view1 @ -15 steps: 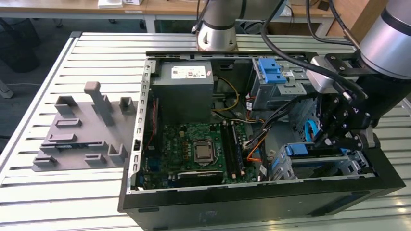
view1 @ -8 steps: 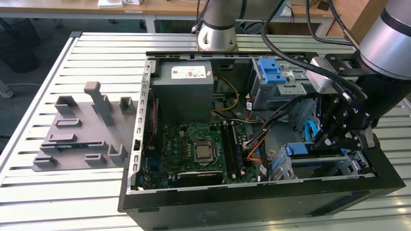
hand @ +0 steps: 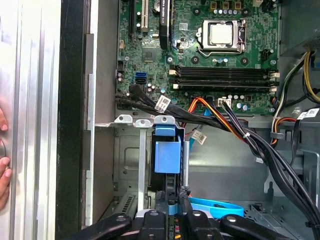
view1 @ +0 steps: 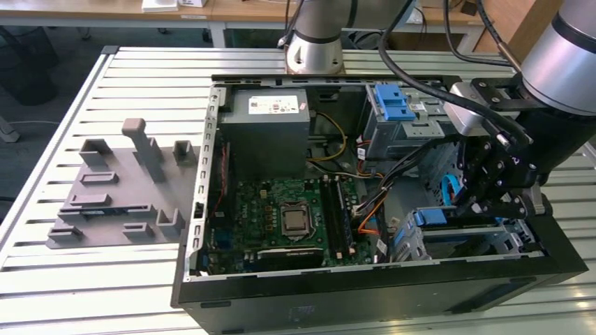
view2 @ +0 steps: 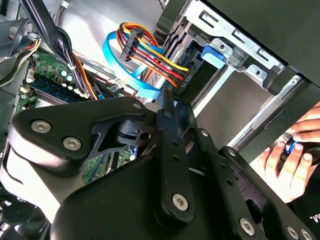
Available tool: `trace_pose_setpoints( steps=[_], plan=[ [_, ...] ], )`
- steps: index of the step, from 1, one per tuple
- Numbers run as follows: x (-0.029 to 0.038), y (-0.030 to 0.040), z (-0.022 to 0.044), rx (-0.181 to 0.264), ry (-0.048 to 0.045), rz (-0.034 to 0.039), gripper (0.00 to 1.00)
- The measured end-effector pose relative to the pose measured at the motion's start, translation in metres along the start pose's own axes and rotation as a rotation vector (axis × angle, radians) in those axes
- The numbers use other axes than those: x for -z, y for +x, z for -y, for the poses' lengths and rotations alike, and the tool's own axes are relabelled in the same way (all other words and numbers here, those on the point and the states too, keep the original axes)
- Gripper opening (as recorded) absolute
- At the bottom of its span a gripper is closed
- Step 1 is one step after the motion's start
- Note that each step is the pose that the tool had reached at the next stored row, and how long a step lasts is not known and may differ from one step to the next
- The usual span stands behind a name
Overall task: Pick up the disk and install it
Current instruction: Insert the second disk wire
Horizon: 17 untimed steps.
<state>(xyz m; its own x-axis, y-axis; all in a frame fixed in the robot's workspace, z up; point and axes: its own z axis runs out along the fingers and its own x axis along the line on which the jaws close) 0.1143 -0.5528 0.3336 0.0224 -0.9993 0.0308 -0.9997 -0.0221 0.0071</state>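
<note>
The disk (hand: pixel 167 156) stands on edge in the metal drive cage (hand: pixel 131 155) at the front corner of the open computer case, its blue rail end facing out. In the exterior view the disk (view1: pixel 434 217) shows as a blue block at the cage (view1: pixel 507 237) on that view's right. My gripper (hand: pixel 171 204) reaches down into the cage, and its black fingers (hand: pixel 159 202) are part open around the thin edge of the disk. The gripper (view1: pixel 479 202) hangs just above the cage in the exterior view. In the second wrist view the gripper (view2: pixel 169 107) hides most of the disk.
Bundled cables (hand: pixel 240 135) and a blue flat cable (hand: pixel 215 206) run close beside the cage. The motherboard (view1: pixel 289 216), a grey power supply box (view1: pixel 270 125) and a blue latch cage (view1: pixel 396 105) fill the case. A grey fixture (view1: pixel 121 188) lies on the table. A person's hand (view2: pixel 295 155) rests outside the case.
</note>
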Motion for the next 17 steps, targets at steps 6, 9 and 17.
trace_pose_setpoints(
  steps=[6,9,17],
  plan=[
    [0.0005,0.0,0.0,0.0,0.0,0.0003,0.24],
    [0.0018,0.0001,0.0,0.0,-0.0002,0.0004,0.24],
    [0.004,0.0001,0.0,0.0,-0.0007,0.0002,0.24]
  ],
)
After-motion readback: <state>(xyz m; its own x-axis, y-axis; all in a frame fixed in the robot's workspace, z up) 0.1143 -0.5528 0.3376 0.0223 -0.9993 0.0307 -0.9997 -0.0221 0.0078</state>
